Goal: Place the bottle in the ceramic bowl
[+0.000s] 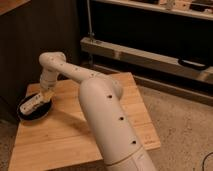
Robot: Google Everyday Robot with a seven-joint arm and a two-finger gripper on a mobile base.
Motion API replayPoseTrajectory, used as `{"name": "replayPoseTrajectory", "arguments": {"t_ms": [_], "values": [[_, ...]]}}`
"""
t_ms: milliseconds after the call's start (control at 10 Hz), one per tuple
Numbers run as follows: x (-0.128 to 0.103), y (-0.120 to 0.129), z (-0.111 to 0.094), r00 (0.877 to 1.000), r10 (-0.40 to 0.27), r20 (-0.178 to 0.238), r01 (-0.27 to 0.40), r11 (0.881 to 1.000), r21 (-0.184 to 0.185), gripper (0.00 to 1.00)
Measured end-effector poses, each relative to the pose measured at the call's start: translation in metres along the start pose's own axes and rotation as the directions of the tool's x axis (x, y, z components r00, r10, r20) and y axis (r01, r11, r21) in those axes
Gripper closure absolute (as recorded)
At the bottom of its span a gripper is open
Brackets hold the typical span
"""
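The black ceramic bowl sits at the far left edge of the wooden table. The bottle, clear with a white label, lies tilted across the bowl's top, with its right end up at the gripper. My gripper hangs over the bowl's right rim at the end of the white arm, right at the bottle's upper end. Whether the bottle rests on the bowl or is held just above it cannot be told.
The arm's thick white forearm crosses the middle of the table towards the camera. A dark cabinet wall stands behind the bowl. Metal shelving runs along the back right, above a speckled floor.
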State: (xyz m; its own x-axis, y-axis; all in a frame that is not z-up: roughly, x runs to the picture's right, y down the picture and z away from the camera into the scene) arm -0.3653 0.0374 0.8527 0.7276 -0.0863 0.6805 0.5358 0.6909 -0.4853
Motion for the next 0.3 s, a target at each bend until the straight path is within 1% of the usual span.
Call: {"name": "replayPoseTrajectory", "arguments": {"t_ms": [100, 300], "values": [[0.0, 0.0, 0.0, 1.0, 0.0, 0.0, 0.0, 1.0, 0.0, 0.22], [0.0, 0.0, 0.0, 1.0, 0.0, 0.0, 0.0, 1.0, 0.0, 0.2]]}}
